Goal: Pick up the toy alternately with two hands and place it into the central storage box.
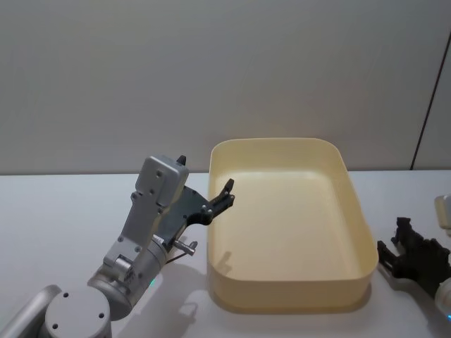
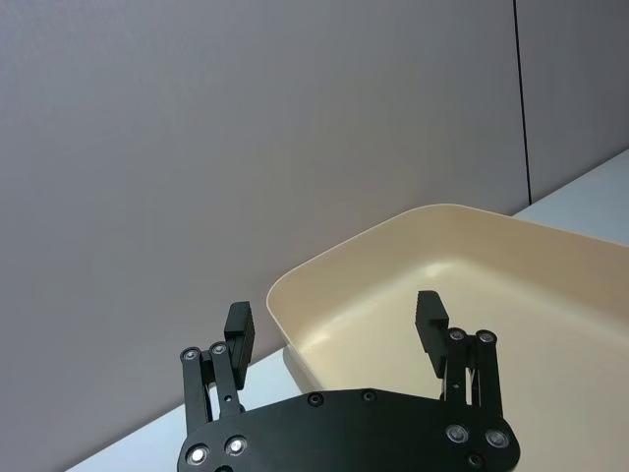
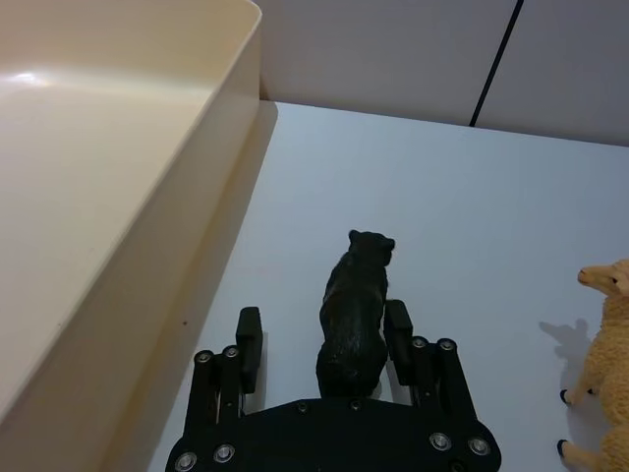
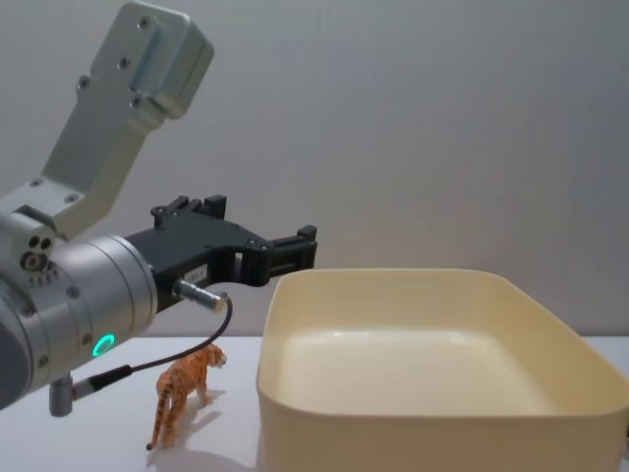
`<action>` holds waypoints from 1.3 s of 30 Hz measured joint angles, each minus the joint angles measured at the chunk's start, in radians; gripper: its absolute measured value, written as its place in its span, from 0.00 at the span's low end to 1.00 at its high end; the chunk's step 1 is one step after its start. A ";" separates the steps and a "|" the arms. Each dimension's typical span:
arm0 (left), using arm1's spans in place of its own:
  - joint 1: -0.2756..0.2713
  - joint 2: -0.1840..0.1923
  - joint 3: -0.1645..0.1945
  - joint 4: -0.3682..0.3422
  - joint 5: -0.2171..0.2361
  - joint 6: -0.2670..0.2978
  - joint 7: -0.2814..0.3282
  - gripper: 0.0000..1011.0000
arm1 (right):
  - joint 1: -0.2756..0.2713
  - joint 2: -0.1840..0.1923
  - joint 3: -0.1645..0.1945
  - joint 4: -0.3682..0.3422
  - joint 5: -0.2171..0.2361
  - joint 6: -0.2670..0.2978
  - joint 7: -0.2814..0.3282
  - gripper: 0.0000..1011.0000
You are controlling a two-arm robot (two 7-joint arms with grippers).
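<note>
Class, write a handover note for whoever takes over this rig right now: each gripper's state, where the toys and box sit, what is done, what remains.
Left gripper: open, empty, raised at the storage box's left rim.
Right gripper: open, low, right of the box, fingers straddling the black toy animal, not closed on it.
Tiger toy stands left of the box; a cream sheep toy stands near the black one.
Done: nothing in the box yet. Left: all three toys.
</note>
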 joint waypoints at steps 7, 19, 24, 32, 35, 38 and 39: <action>0.000 0.000 0.000 0.000 0.000 0.000 0.000 0.99 | 0.013 -0.009 -0.006 0.021 -0.013 0.003 0.001 0.58; 0.000 0.000 0.000 0.000 0.000 0.000 0.000 0.99 | 0.002 -0.007 -0.002 0.013 -0.026 -0.021 -0.023 0.25; 0.000 0.000 0.000 0.000 0.000 0.000 0.000 0.99 | -0.019 0.005 0.006 -0.019 -0.040 -0.055 -0.051 0.25; 0.000 0.000 0.000 0.000 0.000 0.000 0.000 0.99 | -0.047 0.024 0.021 -0.090 -0.054 -0.105 -0.074 0.25; 0.000 0.000 0.000 0.000 0.000 0.000 0.000 0.99 | -0.054 0.032 0.027 -0.122 -0.055 -0.115 -0.069 0.25; 0.000 0.000 0.000 0.000 0.000 0.000 0.000 0.99 | -0.055 0.037 0.032 -0.149 -0.052 -0.119 -0.053 0.25; 0.000 0.000 0.000 0.000 0.000 0.000 0.000 0.99 | -0.055 0.039 0.033 -0.158 -0.050 -0.119 -0.044 0.25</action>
